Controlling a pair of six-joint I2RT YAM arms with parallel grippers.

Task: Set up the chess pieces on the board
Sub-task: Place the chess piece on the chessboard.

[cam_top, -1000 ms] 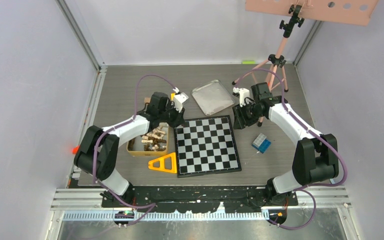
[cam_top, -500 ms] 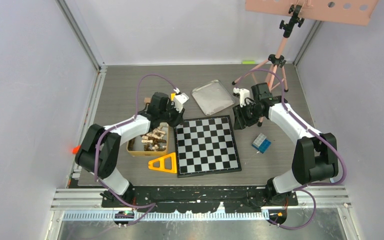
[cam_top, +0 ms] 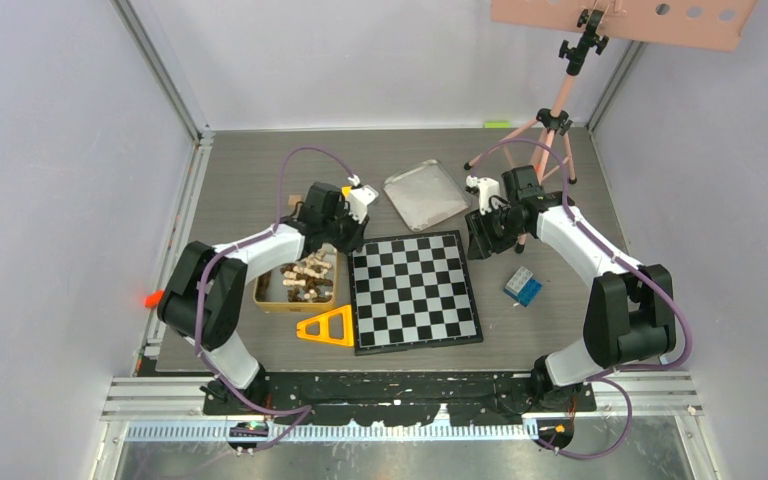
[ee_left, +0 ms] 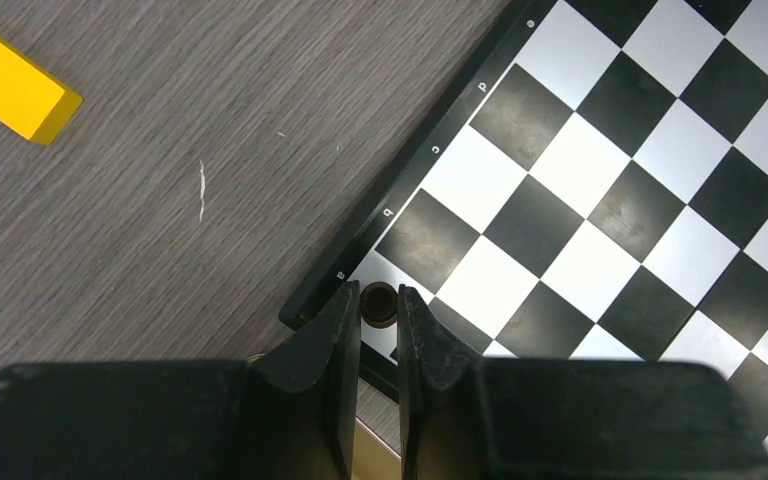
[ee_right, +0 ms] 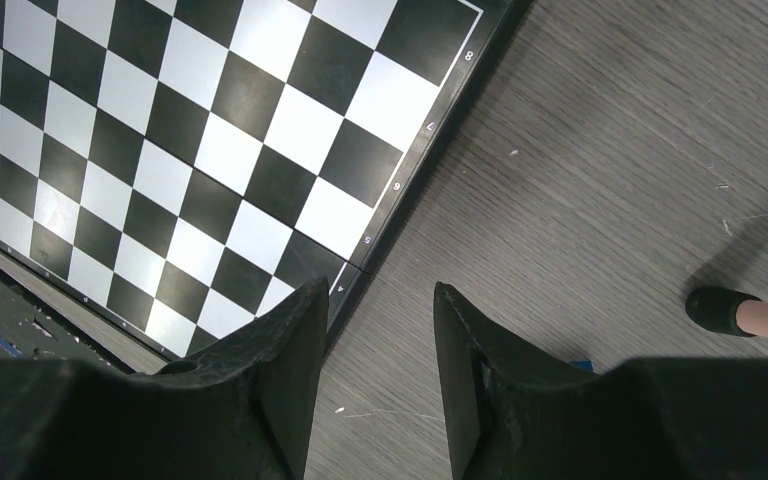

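The black and white board [cam_top: 415, 288] lies in the middle of the table, with no piece showing on it from above. In the left wrist view my left gripper [ee_left: 373, 296] is shut on a dark brown chess piece [ee_left: 378, 306], held over the board's [ee_left: 600, 180] white corner square by the letter a. More chess pieces [cam_top: 307, 276], dark and pale, lie heaped in the gold tin [cam_top: 272, 299] left of the board. My right gripper [ee_right: 375, 296] stands open with nothing between its fingers, over bare table just off the board's [ee_right: 210, 150] right edge.
A silver tin lid [cam_top: 425, 194] lies behind the board. A yellow triangle [cam_top: 328, 328] sits at its near left corner, a blue cube [cam_top: 523, 286] to its right. A tripod [cam_top: 550, 130] stands at the back right, one foot [ee_right: 720, 306] close to my right gripper. A yellow block [ee_left: 15, 92] lies beyond the left gripper.
My left arm has shifted a little toward the far side, the gripper staying at the board's far left corner. The right arm has not moved.
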